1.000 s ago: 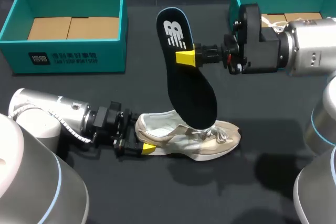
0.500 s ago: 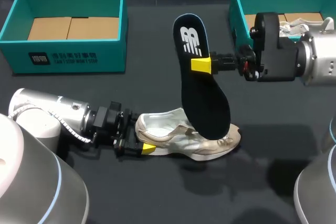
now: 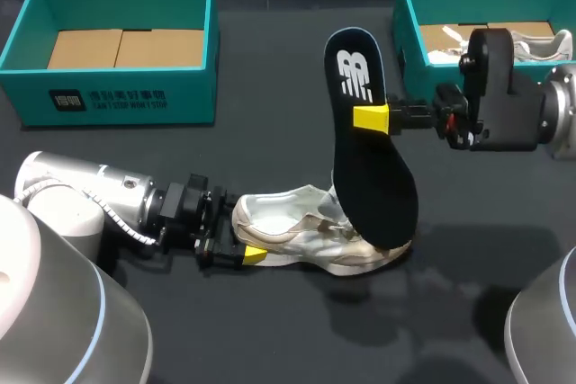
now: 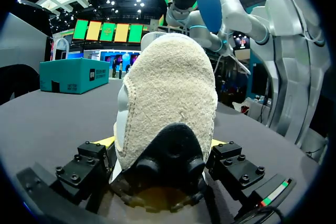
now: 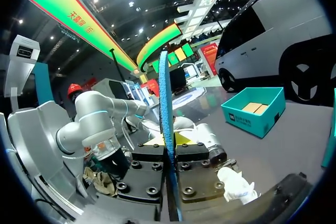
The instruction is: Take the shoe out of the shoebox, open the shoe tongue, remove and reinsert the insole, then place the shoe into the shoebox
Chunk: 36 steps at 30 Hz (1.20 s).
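Since the shoe (image 3: 306,227) rests on the dark surface (image 3: 270,330) outside any shoebox, with its mouth gaping and the insole (image 3: 369,168) lifted up above it, the first steps look done: shoe out, tongue opened, insole drawn out or very nearly so. I judge that reinserting the insole and returning the shoe to a box remain. The left fingers (image 3: 255,255) pinch the shoe's heel from both sides, so the heel sits between them and the rest of the shoe stretches straight ahead of them; the left wrist view shows the heel counter filling the gap. The right fingers (image 3: 371,118) are clamped flat on the insole near its heel end, the blade of it standing edge-on between them in the right wrist view. From that grip the insole hangs steeply downward, its toe end high over the shoe's toe, well clear of it. The nearer teal shoebox (image 3: 409,6) stands just behind the right fingers.
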Motion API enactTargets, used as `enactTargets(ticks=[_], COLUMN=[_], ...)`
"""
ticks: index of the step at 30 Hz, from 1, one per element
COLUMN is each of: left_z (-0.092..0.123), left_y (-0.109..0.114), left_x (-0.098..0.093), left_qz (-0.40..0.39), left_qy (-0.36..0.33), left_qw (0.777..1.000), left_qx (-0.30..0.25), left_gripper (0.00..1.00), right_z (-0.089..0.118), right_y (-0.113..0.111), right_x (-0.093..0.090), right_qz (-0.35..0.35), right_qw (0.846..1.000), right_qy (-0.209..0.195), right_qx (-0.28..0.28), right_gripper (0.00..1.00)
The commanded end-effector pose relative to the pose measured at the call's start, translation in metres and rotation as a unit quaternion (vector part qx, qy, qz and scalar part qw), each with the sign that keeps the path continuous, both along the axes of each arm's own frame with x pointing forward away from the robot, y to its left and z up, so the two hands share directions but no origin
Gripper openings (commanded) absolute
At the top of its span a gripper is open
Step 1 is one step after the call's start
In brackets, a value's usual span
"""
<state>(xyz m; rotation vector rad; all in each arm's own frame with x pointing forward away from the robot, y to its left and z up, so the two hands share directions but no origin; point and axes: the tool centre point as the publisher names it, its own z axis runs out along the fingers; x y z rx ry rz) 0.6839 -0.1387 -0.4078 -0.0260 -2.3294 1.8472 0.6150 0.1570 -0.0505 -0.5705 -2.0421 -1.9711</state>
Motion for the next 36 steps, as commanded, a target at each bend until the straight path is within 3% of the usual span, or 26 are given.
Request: enactTargets(ticks=[1,10,13,14,25,34,36], left_z=[-0.002,-0.003,-0.005,-0.005,0.004,0.025,0.030], left_y=[0.000,0.000,0.003,0.004,0.021,0.057,0.063], left_x=[0.000,-0.002,-0.002,-0.001,0.000,0.007,0.007], left_qz=[0.001,-0.005,-0.009,-0.010,-0.009,-0.046,-0.056], left_qy=[0.000,-0.004,-0.013,-0.012,-0.019,-0.021,-0.027], left_qw=[1.000,1.000,1.000,1.000,0.998,0.975,0.971], left_qx=[0.000,0.001,0.013,0.015,0.052,0.217,0.231], left_gripper=[0.00,0.00,0.67,1.00,1.00,1.00,1.00], right_z=[-0.001,-0.001,-0.001,-0.001,-0.001,-0.001,-0.001], right_y=[-0.002,-0.002,-0.002,-0.002,-0.002,-0.002,-0.002], right_x=[-0.005,-0.005,-0.005,-0.005,-0.005,-0.005,-0.005], right_qz=[-0.004,-0.004,-0.004,-0.004,-0.004,-0.004,-0.004], right_qw=[1.000,1.000,1.000,1.000,1.000,1.000,1.000], right_qy=[-0.001,-0.001,-0.001,-0.001,-0.001,-0.001,-0.001], right_qx=[0.001,0.001,0.001,0.001,0.001,0.001,0.001], right_gripper=[0.00,0.00,0.00,0.00,0.00,0.00,0.00])
